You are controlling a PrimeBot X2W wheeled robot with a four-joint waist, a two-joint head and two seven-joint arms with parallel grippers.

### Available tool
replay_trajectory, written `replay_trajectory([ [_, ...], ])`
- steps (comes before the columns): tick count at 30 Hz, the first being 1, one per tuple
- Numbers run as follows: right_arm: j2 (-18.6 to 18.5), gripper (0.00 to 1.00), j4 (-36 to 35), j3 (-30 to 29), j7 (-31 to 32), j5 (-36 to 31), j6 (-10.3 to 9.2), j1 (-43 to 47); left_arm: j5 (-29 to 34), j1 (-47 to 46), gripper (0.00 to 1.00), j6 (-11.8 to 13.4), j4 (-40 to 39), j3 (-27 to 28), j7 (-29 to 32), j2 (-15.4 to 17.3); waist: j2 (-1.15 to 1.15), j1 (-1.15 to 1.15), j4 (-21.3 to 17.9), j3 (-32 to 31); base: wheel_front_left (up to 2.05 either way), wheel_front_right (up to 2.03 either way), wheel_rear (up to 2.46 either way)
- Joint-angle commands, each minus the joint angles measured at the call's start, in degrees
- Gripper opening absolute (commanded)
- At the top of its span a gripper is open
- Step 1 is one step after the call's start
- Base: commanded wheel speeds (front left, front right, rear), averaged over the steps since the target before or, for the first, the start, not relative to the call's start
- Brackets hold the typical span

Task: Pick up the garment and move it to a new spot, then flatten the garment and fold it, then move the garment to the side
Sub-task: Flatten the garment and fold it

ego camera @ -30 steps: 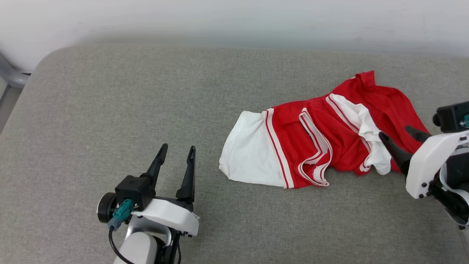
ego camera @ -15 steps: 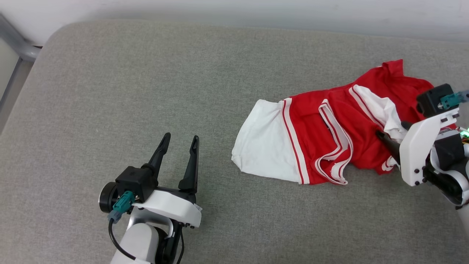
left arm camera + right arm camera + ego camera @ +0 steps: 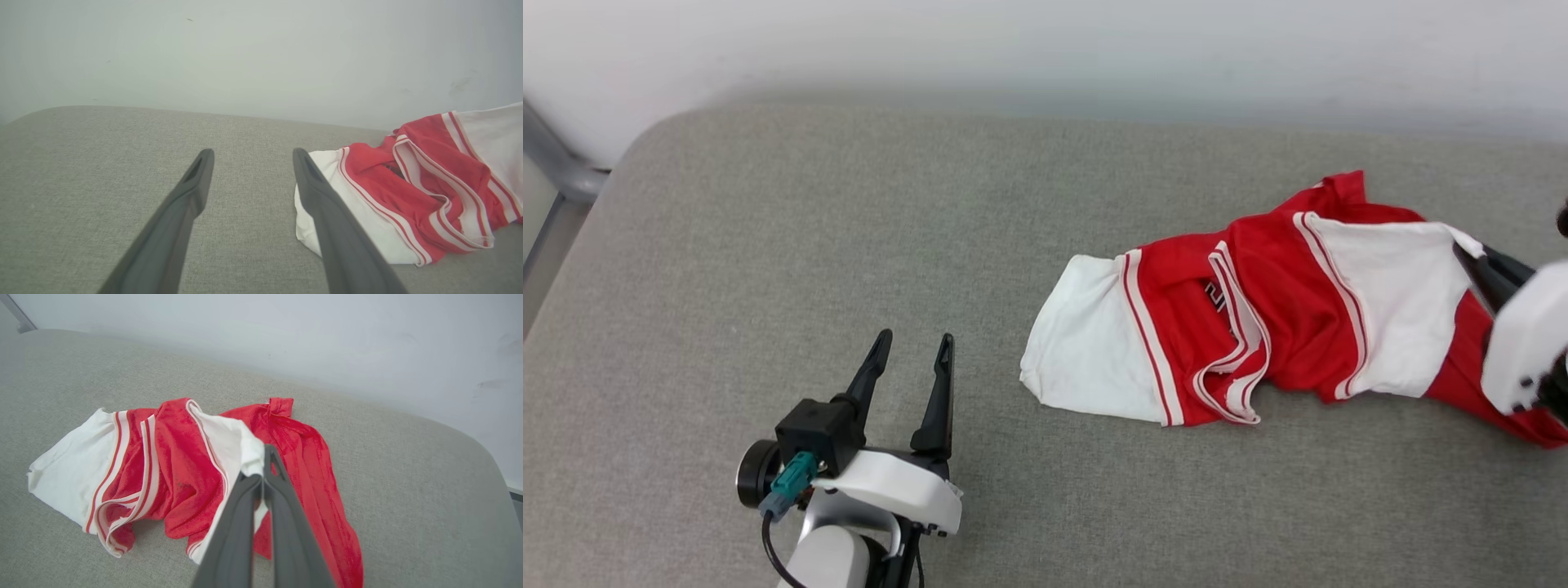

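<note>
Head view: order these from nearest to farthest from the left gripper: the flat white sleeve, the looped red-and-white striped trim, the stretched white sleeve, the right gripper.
1. Flat white sleeve of the bright red jersey shirt, at its left end.
2. Looped red-and-white striped trim, at the shirt's middle.
3. Stretched white sleeve, toward the right.
4. Right gripper, shut on that sleeve, far right.

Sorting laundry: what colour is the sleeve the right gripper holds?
White sleeve, red-and-white stripe trim; clearest in the head view.
</note>
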Motion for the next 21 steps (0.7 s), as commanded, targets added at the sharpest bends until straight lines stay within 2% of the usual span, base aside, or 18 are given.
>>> replay_trajectory([
  [1,0.8,0.0,-2.8,-2.1,0.3,-0.7,-0.04,3.4,0.2,1.0,1.0,0.3,0.2,0.2,-0.1,0.0,0.0,0.0,-1.2,-1.9,0.0,0.0,0.0],
  [6,5.2,0.0,-10.7,-10.8,4.0,-2.0,-0.04,16.2,0.2,2.9,1.0,0.2,0.6,0.5,-0.1,0.3,0.0,0.0,-2.1,-4.7,0.0,0.0,0.0],
  [10,11.6,0.0,-13.0,-15.7,6.4,-1.8,-0.04,27.4,0.0,4.3,1.0,0.3,1.0,0.4,-0.1,0.4,0.0,0.0,-2.2,-6.6,0.0,0.0,0.0],
  [13,16.5,0.0,-11.8,-18.7,7.0,-1.5,-0.04,33.9,-0.1,5.0,1.0,0.3,1.3,0.4,-0.1,0.6,0.0,0.0,-2.2,-7.8,0.0,0.0,0.0],
  [14,20.4,0.0,-6.9,-21.8,5.3,-1.8,-0.03,40.2,-0.4,5.9,1.0,0.5,1.6,0.4,0.0,0.9,0.0,0.0,-2.5,-8.7,0.0,0.0,0.0],
  [16,21.1,0.0,-4.0,-21.8,3.7,-1.1,-0.03,40.7,-0.6,6.3,1.0,0.6,1.5,0.4,0.2,1.2,0.0,0.0,-2.7,-8.8,0.0,0.0,0.0],
  [17,21.0,0.07,-3.0,-21.8,2.3,-1.3,-0.03,40.4,-0.7,6.4,1.0,0.7,1.5,0.3,0.2,1.3,0.0,0.0,-2.8,-8.9,0.0,0.0,0.0],
  [18,21.0,0.44,-1.9,-21.5,1.0,-1.0,-0.03,40.0,-0.7,6.6,1.0,0.7,1.5,0.3,0.3,1.3,0.0,0.0,-2.9,-8.9,0.0,0.0,0.0],
  [19,21.1,1.0,-1.4,-21.2,-0.7,-0.6,-0.03,39.3,-0.7,6.7,1.0,0.7,1.5,0.3,0.4,1.4,0.0,0.0,-3.1,-9.0,0.0,0.0,0.0],
  [21,20.8,1.0,-0.9,-20.9,-4.2,-0.1,-0.03,38.4,-0.7,6.9,1.0,0.7,1.4,0.2,0.6,1.5,0.0,0.0,-3.2,-9.4,0.0,0.0,0.0],
])
